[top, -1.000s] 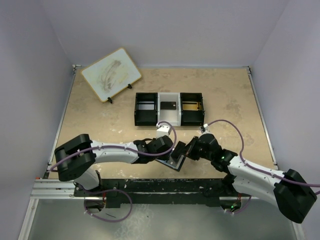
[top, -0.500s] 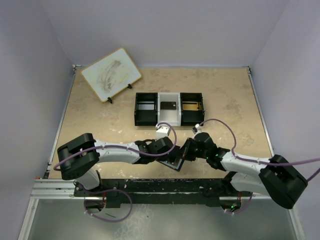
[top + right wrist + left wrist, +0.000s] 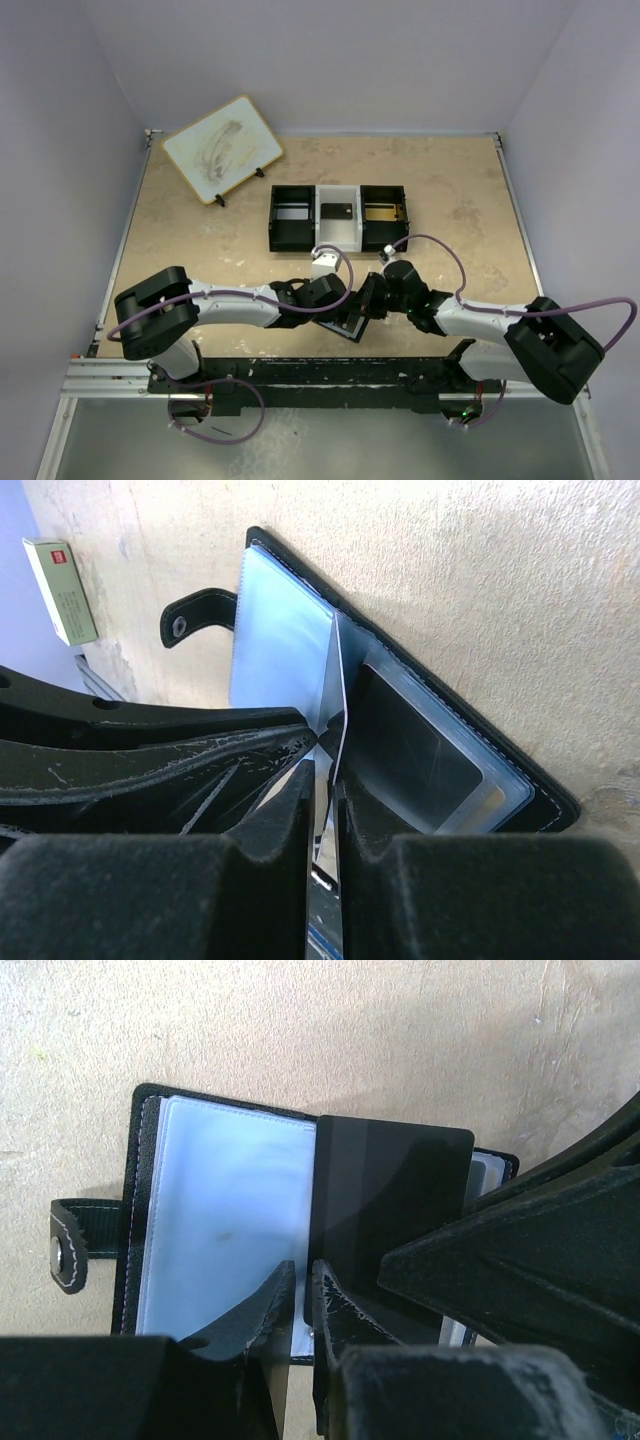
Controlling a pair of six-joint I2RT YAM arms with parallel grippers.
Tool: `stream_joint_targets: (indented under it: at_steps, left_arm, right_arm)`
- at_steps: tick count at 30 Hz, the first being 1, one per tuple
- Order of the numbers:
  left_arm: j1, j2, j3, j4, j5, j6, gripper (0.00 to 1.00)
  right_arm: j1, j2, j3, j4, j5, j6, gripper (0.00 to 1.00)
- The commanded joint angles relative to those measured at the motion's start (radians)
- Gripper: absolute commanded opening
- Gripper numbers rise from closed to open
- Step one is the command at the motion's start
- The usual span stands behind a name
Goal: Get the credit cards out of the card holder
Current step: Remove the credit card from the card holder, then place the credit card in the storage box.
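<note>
The right arm (image 3: 470, 318) had swung in from the right side. Its right gripper (image 3: 325, 780) had come up to the card holder (image 3: 347, 322), where before it was a little way off. Its two fingers (image 3: 280, 820) had also opened a crack. A thin clear leaf (image 3: 335, 670) stood up between them, but it could not be told if they pinched it or only sat around it. The left gripper (image 3: 302, 1280) had stayed put. It looked clenched on the near edge of the card holder by the fold, holding it down. The card holder had not moved. It lay open and flat on the table (image 3: 450, 190), close to the arms and between the two grippers.

This likely meant the pulling-out part was only starting. A dark card (image 3: 395, 1200) sat over the right half, and no card looked free there yet.

The card holder was black and soft like leather, with pale stitches round the rim. Inside were see-through pockets (image 3: 225, 1200), pale blue, smooth and shiny. A short strap (image 3: 85, 1225) with a small round stud (image 3: 57, 1252) stuck out at one side. The dark card was a flat rectangle with rounded corners and a glossy face. The table was sandy and speckled like stone. A little white-and-red box (image 3: 62, 590) lay near.
</note>
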Motion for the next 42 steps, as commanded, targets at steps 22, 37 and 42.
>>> stream_joint_targets:
  at_steps: [22,37,42]
  left_arm:
    - [-0.004,-0.298,-0.027,-0.110,-0.218,0.021,0.22]
    - [0.330,-0.574,0.068,-0.451,-0.287,0.145,0.62]
    - [0.521,-0.594,0.178,-0.607,-0.323,0.231,0.63]
  right_arm:
    - [0.000,-0.527,0.036,-0.159,0.278,-0.264,0.00]
    - [0.000,-0.510,0.148,0.027,0.323,-0.836,0.00]
    - [0.000,-0.436,0.219,0.036,0.299,-0.999,0.00]
